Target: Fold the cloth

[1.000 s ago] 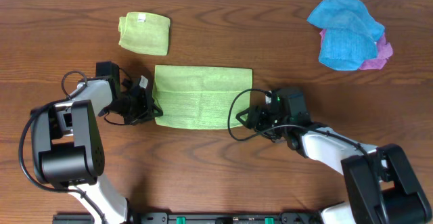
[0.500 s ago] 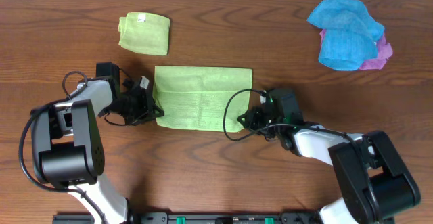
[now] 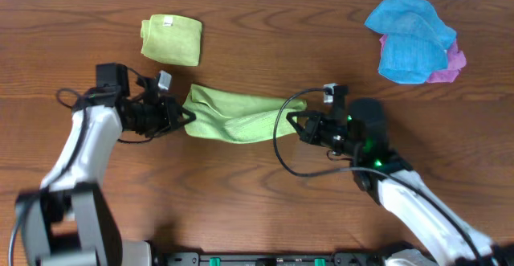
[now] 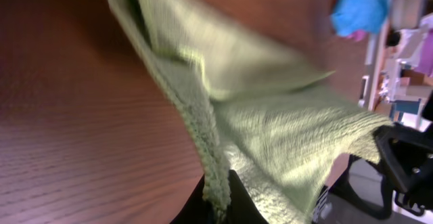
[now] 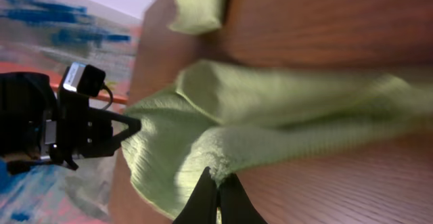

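Here, left pincer (image 3: 185, 115) and right pincer (image 3: 291, 120) pinching green cloth (image 3: 239, 116) ends, wrist views blurred.

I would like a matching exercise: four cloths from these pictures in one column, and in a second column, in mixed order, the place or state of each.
1. large green cloth
2. small green cloth
3. blue cloth
4. pink cloth

A. folded, alone at the far left
B. gripped at its ends by left tool and right tool
C. mostly hidden under another cloth
D. on top of another cloth, far right

Pairs: 1-B, 2-A, 3-D, 4-C.
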Action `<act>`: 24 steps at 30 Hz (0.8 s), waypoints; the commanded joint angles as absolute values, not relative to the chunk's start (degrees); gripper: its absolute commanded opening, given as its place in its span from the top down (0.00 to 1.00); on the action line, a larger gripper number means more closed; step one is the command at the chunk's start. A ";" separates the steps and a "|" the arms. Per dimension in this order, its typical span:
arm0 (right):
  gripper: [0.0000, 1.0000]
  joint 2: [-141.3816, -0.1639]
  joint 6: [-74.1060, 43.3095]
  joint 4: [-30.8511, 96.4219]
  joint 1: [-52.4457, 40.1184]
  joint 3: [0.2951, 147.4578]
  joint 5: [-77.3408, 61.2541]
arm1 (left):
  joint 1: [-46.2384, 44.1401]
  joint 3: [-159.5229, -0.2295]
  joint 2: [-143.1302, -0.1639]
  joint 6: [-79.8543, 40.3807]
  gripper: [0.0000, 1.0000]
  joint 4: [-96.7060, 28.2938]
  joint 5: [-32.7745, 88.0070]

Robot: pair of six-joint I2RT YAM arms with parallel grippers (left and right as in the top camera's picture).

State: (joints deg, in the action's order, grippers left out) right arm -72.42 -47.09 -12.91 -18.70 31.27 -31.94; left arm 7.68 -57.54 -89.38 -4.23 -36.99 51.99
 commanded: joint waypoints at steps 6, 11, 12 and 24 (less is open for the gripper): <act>0.99 -65.28 -47.79 -12.19 -18.39 31.99 -32.42 | 7.46 -57.39 -78.43 -13.37 0.94 -34.39 56.25; 0.99 -65.12 -47.75 -12.21 -18.33 33.85 -30.96 | 7.46 -57.39 -75.81 -16.67 0.94 -30.92 57.01; 0.99 -65.14 -47.72 -12.16 -18.26 34.24 -30.11 | 7.46 -57.39 -75.75 -17.54 0.94 -29.78 57.01; 0.99 -77.47 -41.08 -11.18 -11.20 46.63 -26.30 | 7.46 -57.39 -83.46 -36.88 0.94 2.46 56.62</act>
State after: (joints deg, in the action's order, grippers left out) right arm -75.37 -44.03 -11.44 -12.43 43.88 -27.16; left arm 7.60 -57.30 -81.65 -30.35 0.78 56.25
